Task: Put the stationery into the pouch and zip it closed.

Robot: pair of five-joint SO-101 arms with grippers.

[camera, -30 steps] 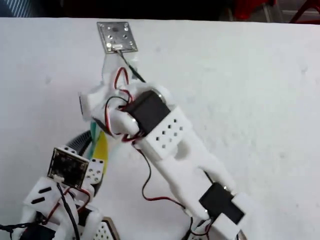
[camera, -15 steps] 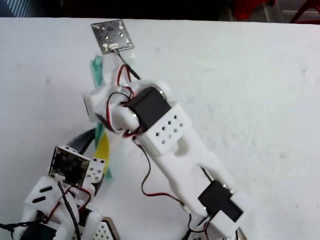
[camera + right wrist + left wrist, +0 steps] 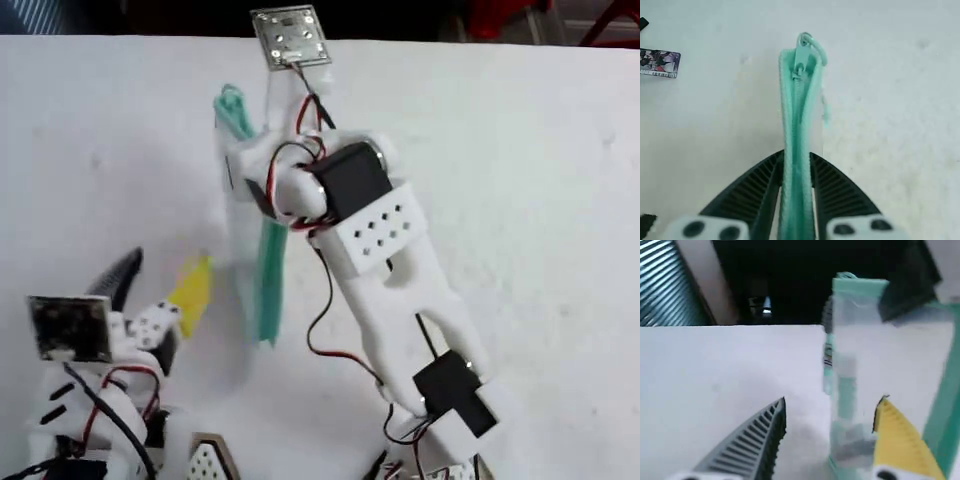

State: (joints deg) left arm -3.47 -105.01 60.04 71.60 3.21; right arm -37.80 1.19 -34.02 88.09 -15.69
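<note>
Right pincer [image 3: 796, 157] clamped on pouch [image 3: 796, 100], lower end hidden

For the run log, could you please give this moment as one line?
right gripper: shut on pouch | left gripper: open, near pouch

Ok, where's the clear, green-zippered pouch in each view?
High view: the clear pouch with mint-green zipper is left of centre, running up the picture.
Left wrist view: upright, ahead of grey and yellow fingers.
Right wrist view: pinched between black fingers.
Shared landmark: its green zip pull.
</note>
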